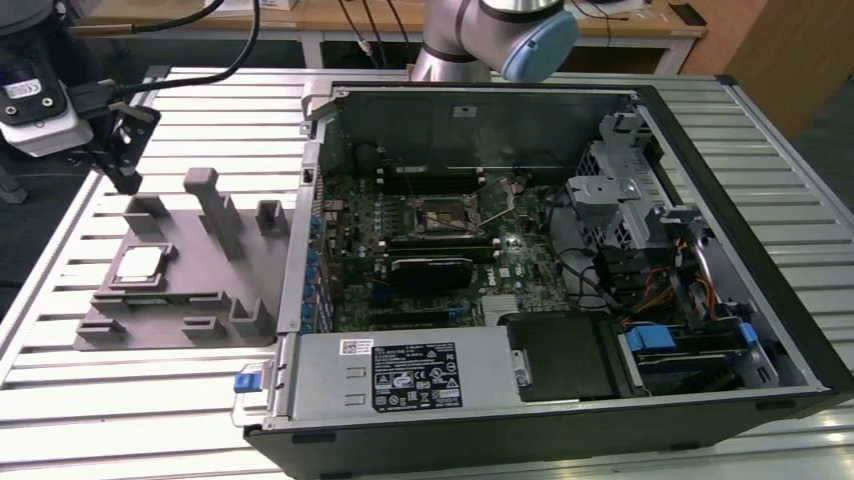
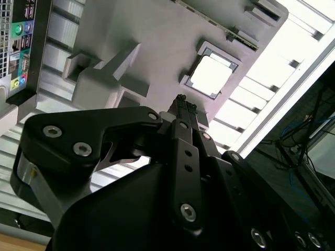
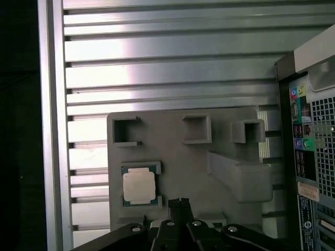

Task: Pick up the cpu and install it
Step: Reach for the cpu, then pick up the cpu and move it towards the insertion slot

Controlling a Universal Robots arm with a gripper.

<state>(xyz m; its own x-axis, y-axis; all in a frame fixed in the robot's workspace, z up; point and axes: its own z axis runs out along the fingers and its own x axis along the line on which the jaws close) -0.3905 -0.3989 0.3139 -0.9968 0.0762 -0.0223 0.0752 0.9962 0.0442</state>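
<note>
Claw (image 2: 181, 101) closed, empty, near the cpu (image 1: 140, 262) at the exterior view's left — I'd open it, then centre squarely above.

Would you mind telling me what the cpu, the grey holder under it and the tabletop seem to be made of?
The cpu: metal lid, satin silver, reflecting light brightly, on a greenish board rim. The grey holder: probably matte plastic; uniform dull grey, no glare. The tabletop: likely aluminium; ribbed silvery slats with sheen.

Slatted table (image 1: 200, 110) bears fixture (image 1: 187, 285), computer (image 1: 467, 110)
</note>
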